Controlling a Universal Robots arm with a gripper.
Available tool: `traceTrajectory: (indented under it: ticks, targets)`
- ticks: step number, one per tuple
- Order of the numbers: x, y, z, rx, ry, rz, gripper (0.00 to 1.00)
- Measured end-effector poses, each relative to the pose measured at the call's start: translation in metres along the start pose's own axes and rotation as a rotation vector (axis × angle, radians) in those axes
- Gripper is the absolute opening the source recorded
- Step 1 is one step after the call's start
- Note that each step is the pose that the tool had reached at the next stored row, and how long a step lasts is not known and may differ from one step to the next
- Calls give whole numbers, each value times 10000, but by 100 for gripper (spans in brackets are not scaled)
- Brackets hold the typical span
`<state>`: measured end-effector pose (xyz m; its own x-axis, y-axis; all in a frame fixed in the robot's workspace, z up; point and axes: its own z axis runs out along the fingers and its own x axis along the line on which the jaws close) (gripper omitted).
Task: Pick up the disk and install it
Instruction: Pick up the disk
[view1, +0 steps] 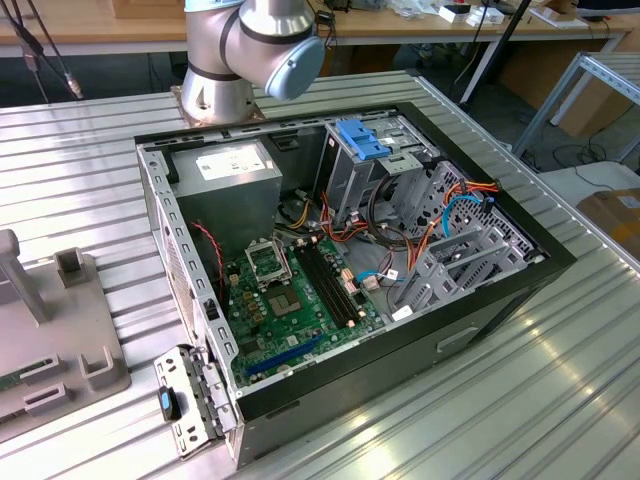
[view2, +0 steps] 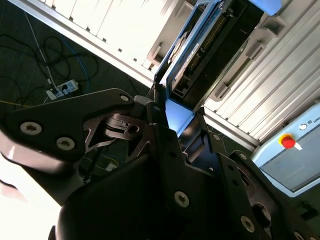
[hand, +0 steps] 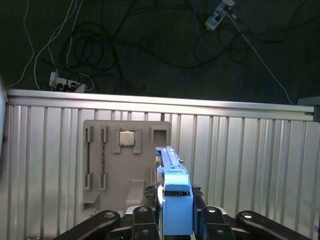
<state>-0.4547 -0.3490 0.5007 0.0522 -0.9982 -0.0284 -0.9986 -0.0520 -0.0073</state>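
**Disk pinched edge-on in the tool**

We see the disk (hand: 175, 185) held in the tool (hand: 176, 212). In the first wrist view it stands edge-on between the dark fingers (hand: 150, 194), with the end of its bright blue bracket toward the camera and its thin edge running away from it. In the second wrist view the disk (view2: 192, 55) reaches out from the tool (view2: 179, 120), blue end clamped and the dark body beyond. The jaws press against the two sides of the bracket, pinching the disk.

Behind the disk in the first wrist view lies the ribbed metal desk (hand: 240, 165). On it sits a grey fixture plate (hand: 100, 150) with a square chip (hand: 126, 138) seated in one pocket. Past the desk's edge we see dark floor (hand: 150, 30) strewn with cables and power strips. The second wrist view also catches a pale box with a red button (view2: 287, 141).

In the exterior view, the open computer case (view1: 500, 290) lies in the middle of the desk. Inside it we see the green motherboard (view1: 290, 300). The grey power-supply box (view1: 225, 170) sits in the far corner toward the exterior view's left. A drive cage (view1: 400, 180) on the far side carries a blue plastic part (view1: 362, 138) on top. The arm (view1: 250, 50) rises from its base just behind the case.
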Motion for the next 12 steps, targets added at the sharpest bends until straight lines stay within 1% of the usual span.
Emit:
traceTrajectory:
  ticks: [2,8,12]
  targets:
    - [2,-40,0,0,-1,1,36]
    - [10,-199,2,1,-1,0,36]
    - [15,-286,2,0,0,0,36]
